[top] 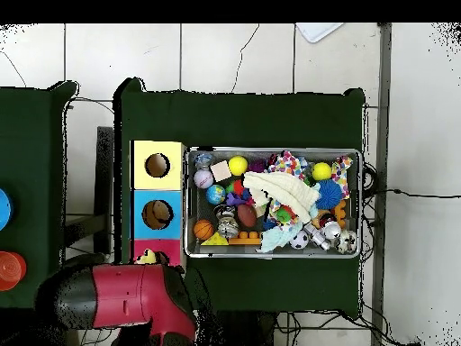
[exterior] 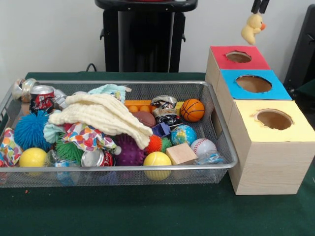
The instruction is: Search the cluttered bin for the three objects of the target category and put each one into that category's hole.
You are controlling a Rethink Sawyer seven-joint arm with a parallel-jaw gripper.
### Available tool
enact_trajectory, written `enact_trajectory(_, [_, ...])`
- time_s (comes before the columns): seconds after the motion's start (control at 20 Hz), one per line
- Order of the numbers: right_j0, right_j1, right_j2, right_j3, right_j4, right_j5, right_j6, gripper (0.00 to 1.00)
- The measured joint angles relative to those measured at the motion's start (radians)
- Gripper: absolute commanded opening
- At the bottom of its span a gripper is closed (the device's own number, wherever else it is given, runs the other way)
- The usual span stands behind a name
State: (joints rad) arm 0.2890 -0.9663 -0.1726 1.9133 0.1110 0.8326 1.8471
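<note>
My gripper (exterior: 258, 11) hangs at the top right of the front view, shut on a pale yellow plush duck (exterior: 253, 27). The duck dangles above and slightly behind the round hole (exterior: 238, 56) of the red-topped wooden box (exterior: 221, 61), clear of it. The silver wire-mesh bin (exterior: 123, 168) sits left of the boxes, full of clutter. No teddy bear or other plush animal shows in it. In the overhead view my red arm (top: 126, 297) covers most of the red-topped box, and the duck (top: 148, 257) peeks out at its edge. The bin also shows in the overhead view (top: 275, 150).
The blue-topped box (exterior: 253, 83) and yellow-topped box (exterior: 274, 119) stand in a row in front of the red one. The bin holds a cream knitted cloth (exterior: 106, 115), patterned cloths, spiky balls, cans, a small basketball (exterior: 192, 109), a wooden block (exterior: 180, 154) and other balls.
</note>
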Motion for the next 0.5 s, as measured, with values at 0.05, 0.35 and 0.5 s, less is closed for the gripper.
enact_trajectory(0.05, [-0.006, 0.000, 0.000, -0.007, 0.000, 0.000, 0.000, 0.00])
enact_trajectory(0.35, [-0.026, -0.003, 0.000, 0.000, -0.013, -0.024, 0.000, 0.00])
enact_trajectory(0.5, [-0.035, -0.003, 0.000, 0.021, -0.033, -0.076, 0.000, 0.00])
